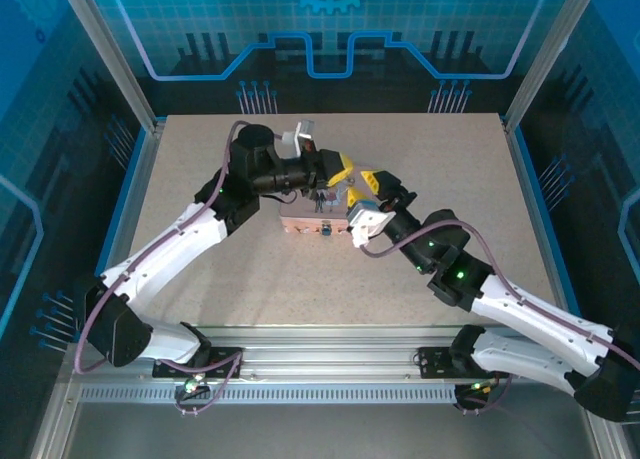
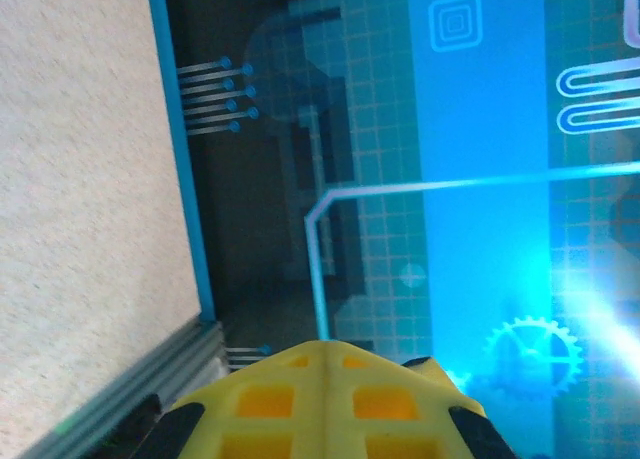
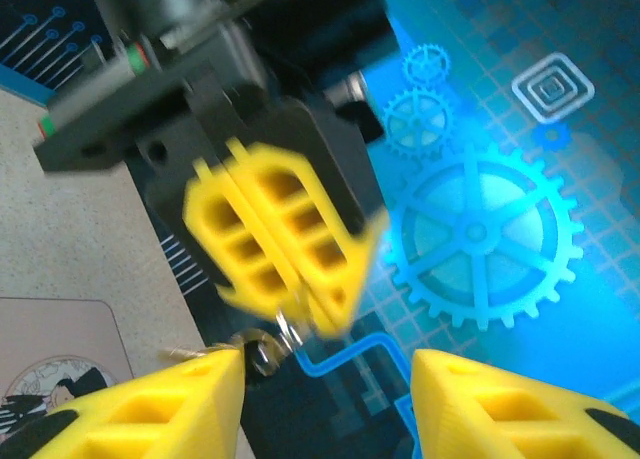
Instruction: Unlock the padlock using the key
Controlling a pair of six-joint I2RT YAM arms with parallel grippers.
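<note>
L gripper (image 3: 298, 317), fingers pressed together by padlock (image 3: 257, 357), should hold steady; R gripper (image 3: 328, 377), fingers spread, needs square grip on key (image 3: 195, 355).

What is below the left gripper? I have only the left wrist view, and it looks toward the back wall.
Observer: The pink tin lies on the table, under the place where the left gripper meets the other arm.
Operator: How near is the right gripper?
Observer: The right gripper is close in front of the left one, tips toward tips, with its jaws apart.
Operator: Do my fingers hold something?
Observer: In the right wrist view, the left fingers are pressed together on a thin metal loop. A small dark item hangs at it, too blurred to name.
</note>
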